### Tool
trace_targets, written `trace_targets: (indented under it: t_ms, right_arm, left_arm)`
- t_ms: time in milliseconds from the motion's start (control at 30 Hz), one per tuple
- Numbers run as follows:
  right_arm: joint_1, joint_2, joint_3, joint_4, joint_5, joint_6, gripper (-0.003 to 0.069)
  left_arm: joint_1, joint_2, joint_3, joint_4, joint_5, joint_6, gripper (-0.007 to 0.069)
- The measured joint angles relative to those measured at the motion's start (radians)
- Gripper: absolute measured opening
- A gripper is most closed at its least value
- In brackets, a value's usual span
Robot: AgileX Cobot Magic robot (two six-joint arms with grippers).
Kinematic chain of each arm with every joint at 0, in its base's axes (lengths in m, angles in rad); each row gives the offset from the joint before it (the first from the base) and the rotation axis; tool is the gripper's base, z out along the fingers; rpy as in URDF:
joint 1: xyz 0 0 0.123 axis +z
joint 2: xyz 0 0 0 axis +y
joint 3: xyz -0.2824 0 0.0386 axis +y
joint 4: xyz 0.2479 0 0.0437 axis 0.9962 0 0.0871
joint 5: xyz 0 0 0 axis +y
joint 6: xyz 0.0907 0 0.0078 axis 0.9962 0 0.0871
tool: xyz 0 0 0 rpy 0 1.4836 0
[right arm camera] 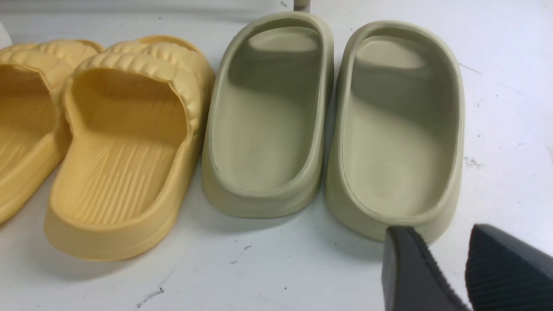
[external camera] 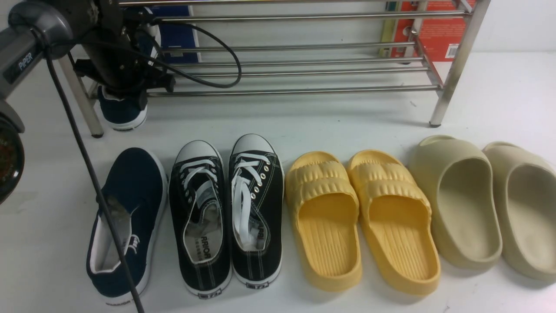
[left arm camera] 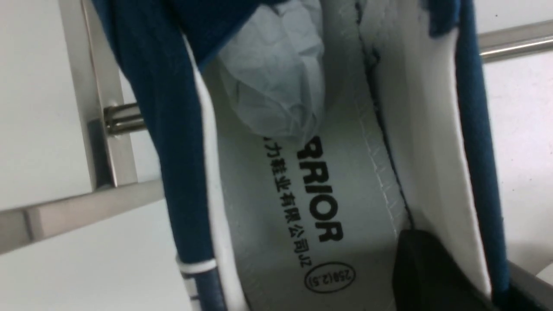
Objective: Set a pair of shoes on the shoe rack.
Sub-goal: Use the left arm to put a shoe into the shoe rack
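Observation:
One navy slip-on shoe (external camera: 123, 112) hangs at the left end of the shoe rack (external camera: 304, 71), its heel sticking out past the lower front rod. My left gripper (left arm camera: 475, 280) is shut on that shoe's side wall, with one black finger (left arm camera: 425, 276) inside against the white lining (left arm camera: 427, 129); in the front view the arm hides the jaws. Whether the shoe rests on the rods I cannot tell. The other navy shoe (external camera: 126, 221) lies on the table at front left. My right gripper (right arm camera: 436, 242) hovers open and empty just in front of the beige slides.
Black lace-up sneakers (external camera: 226, 213), yellow slides (external camera: 360, 217) and beige slides (external camera: 486, 200) stand in a row on the table in front of the rack. The left arm's cable (external camera: 87, 165) drapes across the navy shoe on the table. Boxes (external camera: 434, 30) stand behind the rack.

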Motion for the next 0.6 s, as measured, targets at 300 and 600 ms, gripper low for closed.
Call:
trace_targets:
  t_ms: [300,600]
  right_arm:
    - [0.000,0.000,0.000,0.000,0.000,0.000,0.0239]
    - [0.000,0.000,0.000,0.000,0.000,0.000,0.0239]
  left_arm:
    - [0.000,0.000,0.000,0.000,-0.037,0.000,0.0048]
    - [0.000,-0.012,-0.008,0.009,-0.080,0.000,0.0155]
